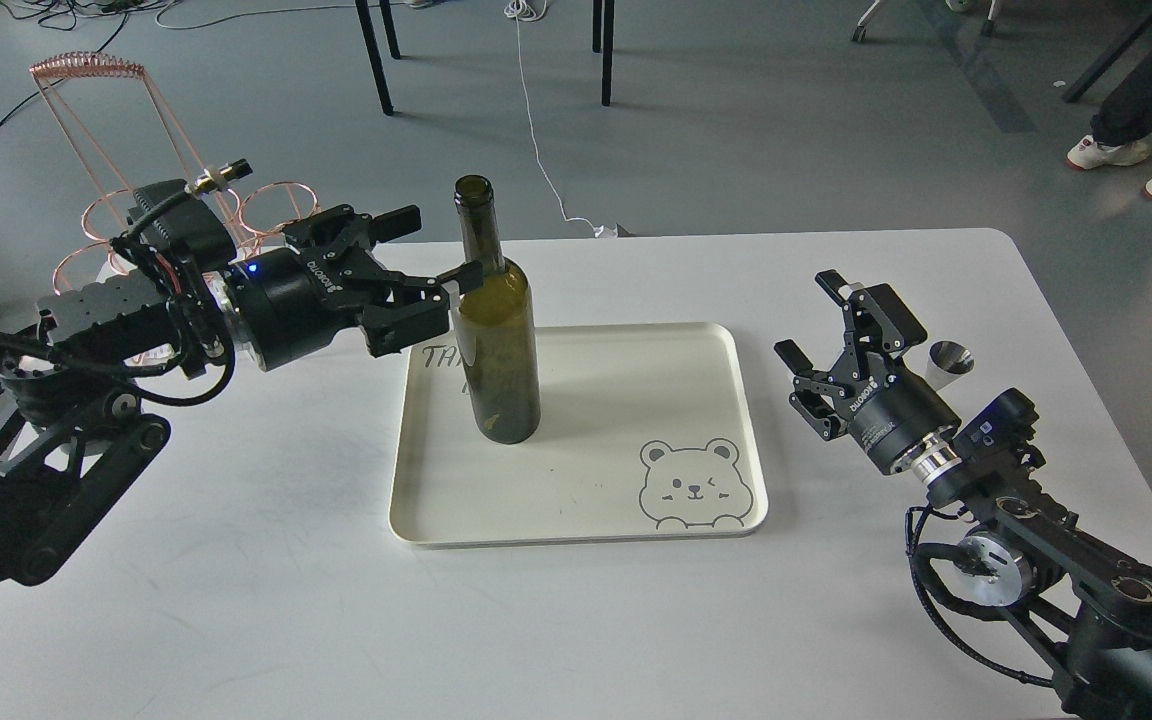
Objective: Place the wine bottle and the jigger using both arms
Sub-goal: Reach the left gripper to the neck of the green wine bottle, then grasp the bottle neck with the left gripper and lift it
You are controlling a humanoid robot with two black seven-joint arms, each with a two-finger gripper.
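Observation:
The dark olive-green wine bottle (494,330) stands upright on the left part of a cream tray (636,400). My left gripper (433,248) is open, at the height of the bottle's shoulder on its left side; one fingertip reaches the bottle, the other stands behind and left of the neck. The silver jigger (948,362) stands on the white table at the right, just behind my right arm. My right gripper (814,316) is open and empty, to the left of the jigger and right of the tray.
A copper wire bottle rack (136,200) stands off the table's back left corner, behind my left arm. The tray bears a bear drawing (692,484) at its front right. Chair legs, cables and a person's feet (1126,150) are on the floor beyond.

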